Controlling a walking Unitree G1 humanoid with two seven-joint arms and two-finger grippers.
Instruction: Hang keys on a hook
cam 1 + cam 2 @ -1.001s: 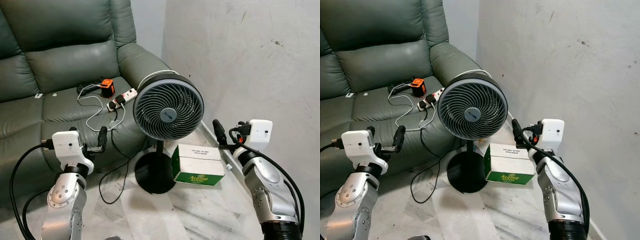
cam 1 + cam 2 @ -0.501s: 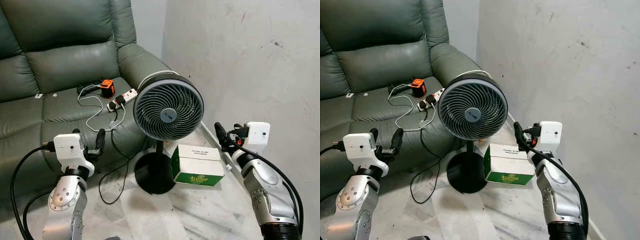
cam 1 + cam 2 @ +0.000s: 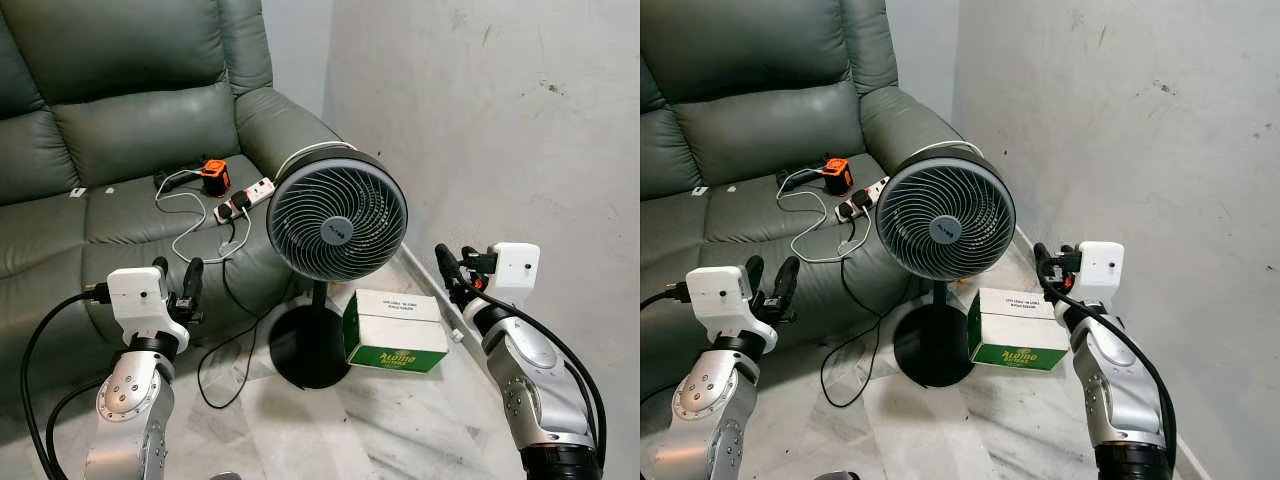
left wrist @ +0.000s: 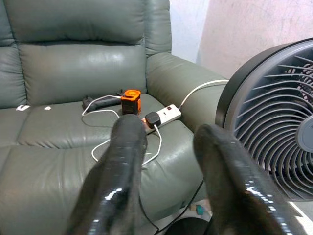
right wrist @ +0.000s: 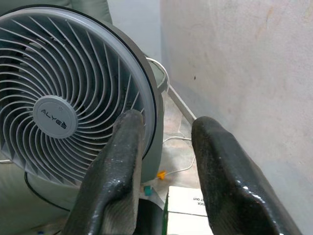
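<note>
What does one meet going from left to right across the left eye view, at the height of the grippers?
left gripper → fan → box → right gripper → wall

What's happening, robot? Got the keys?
Left gripper open, holding nothing. Right gripper open, holding nothing. Fan and box straight ahead, sofa behind.

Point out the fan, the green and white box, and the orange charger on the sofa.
fan (image 3: 337,232), left eye view, centre hub.
green and white box (image 3: 395,329), left eye view, white side.
orange charger (image 4: 131,101), left wrist view, front face.
</note>
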